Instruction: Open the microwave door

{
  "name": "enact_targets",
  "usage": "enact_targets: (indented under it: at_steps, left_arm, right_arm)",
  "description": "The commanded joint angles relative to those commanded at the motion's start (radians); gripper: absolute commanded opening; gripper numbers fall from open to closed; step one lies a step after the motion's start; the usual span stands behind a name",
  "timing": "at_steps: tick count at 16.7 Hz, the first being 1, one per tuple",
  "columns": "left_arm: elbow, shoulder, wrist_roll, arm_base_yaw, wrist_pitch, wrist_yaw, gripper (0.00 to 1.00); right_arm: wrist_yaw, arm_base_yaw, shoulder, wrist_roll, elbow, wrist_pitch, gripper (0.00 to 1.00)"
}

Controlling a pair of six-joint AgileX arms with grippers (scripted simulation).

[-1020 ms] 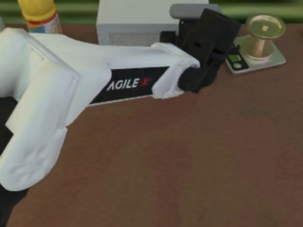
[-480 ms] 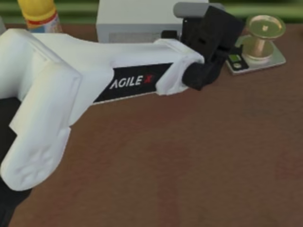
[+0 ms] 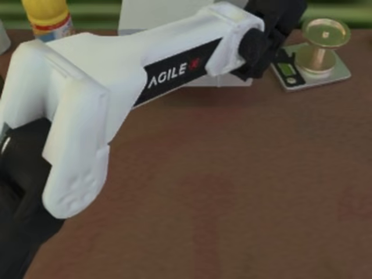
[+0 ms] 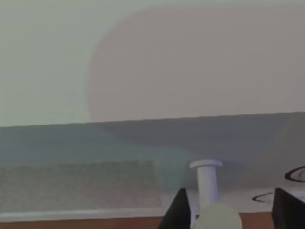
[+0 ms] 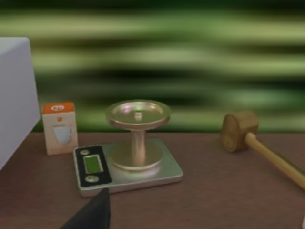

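White microwave door [image 3: 221,83] appears still shut, the left gripper [image 4: 228,212] spread around its handle post [image 4: 207,183], with all the opening left to do.

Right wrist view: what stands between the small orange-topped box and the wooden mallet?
The grey kitchen scale, bearing a brass stand, sits between the box and the mallet, as the right wrist view shows.

Left gripper [image 4: 231,214] fingers spread, straddling a white cylindrical post [image 4: 207,183]; speckled grey mesh window [image 4: 78,186] of the microwave door beside it.
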Motion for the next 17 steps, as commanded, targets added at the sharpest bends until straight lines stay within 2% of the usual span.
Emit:
enact_targets:
  at_steps: [4, 7, 10, 17]
  left_arm:
    - [0.225, 0.062, -0.068, 0.029, -0.316, 0.089, 0.0]
    - [0.345, 0.092, -0.105, 0.048, -0.474, 0.141, 0.0]
    - [0.398, 0.107, -0.122, 0.056, -0.535, 0.165, 0.0]
    - [0.398, 0.107, -0.122, 0.056, -0.535, 0.165, 0.0]
  right_arm:
    - [0.0, 0.0, 0.0, 0.0, 0.0, 0.0, 1.0]
    - [0.0, 0.0, 0.0, 0.0, 0.0, 0.0, 1.0]
    - [0.0, 0.0, 0.0, 0.0, 0.0, 0.0, 1.0]
    - [0.0, 0.0, 0.0, 0.0, 0.0, 0.0, 1.0]
